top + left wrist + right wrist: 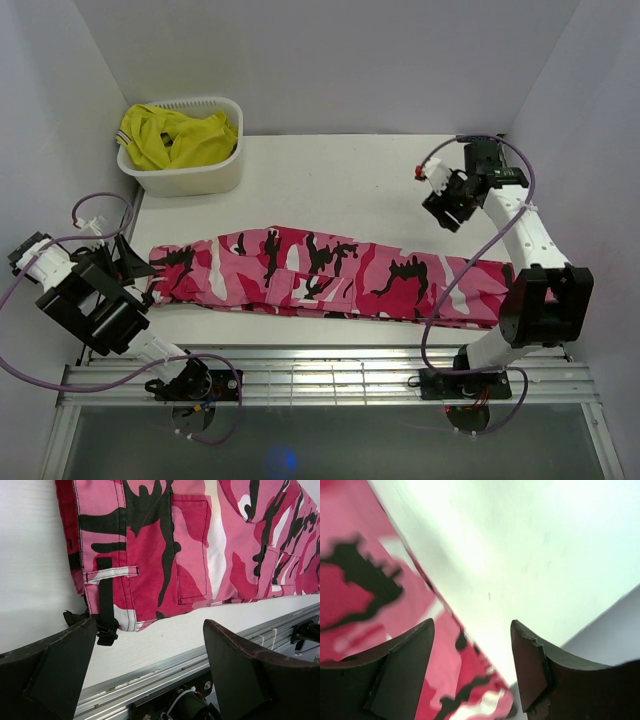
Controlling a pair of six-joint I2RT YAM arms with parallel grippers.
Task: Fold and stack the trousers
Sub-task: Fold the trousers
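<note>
Item 1. Left pincer [150, 625]: raised over the near-left of the desk [340, 180], fingers spread wide with nothing between them. It sits just beside the waistband end, probably well placed to take that end for a crosswise fold.

Item 2. The trousers [330, 270]: pink camouflage, flat on the desk in one long band running left to right, waistband left and cuffs right. They seem to lie leg on leg, so the lengthwise fold looks done and the crosswise folds not yet.

Item 3. Right pincer [445, 205]: raised over bare desk on the far side of the lower legs, fingers parted and empty, apart from the cloth.

Item 4. White basket [190, 180]: far-left corner, holding a yellow garment [175, 138], well apart from the trousers.
</note>
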